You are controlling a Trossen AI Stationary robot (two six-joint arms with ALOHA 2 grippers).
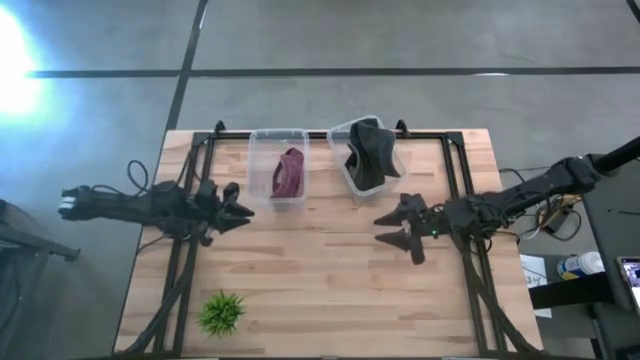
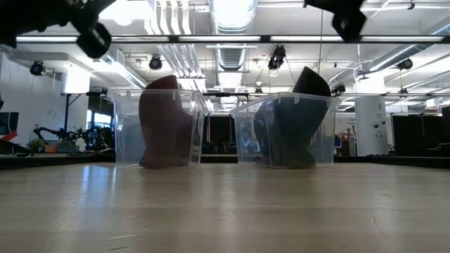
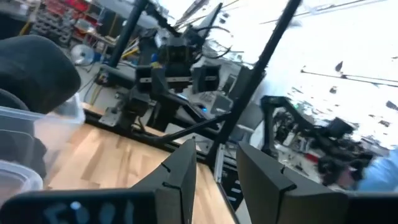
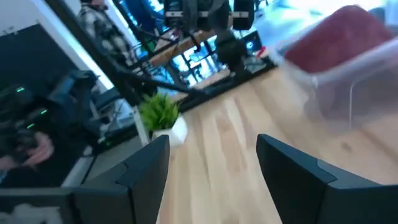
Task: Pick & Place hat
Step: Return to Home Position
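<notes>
Both caps' bins sat at the upper centre of the high view, near the far edge of the table (image 1: 320,290). The L bin (image 1: 259,170) held the red cap (image 1: 290,172), propped up inside it. The R bin (image 1: 340,165), just beside it and turned at an angle, held black cap fabric (image 1: 372,150) that rose above its rim; how many caps lay in there could not be told. In the low view the two bins stood side by side, apart from each other, w/ the red cap at centre left and the black at centre right. The left gripper (image 1: 238,210) hovered at mid left of the high view, just below and left of the L bin, fingers spread and holding nothing; the left wrist view showed a clear gap between its fingers (image 3: 180,174). The right gripper (image 1: 395,228) hovered at mid right, below the R bin and well clear of it, its fingers also parted and empty, pointing toward the table's centre. Neither pincer touched a bin or a cap. A small green plant (image 1: 221,312) stood at the lower left of the high view, well apart from everything else.
</notes>
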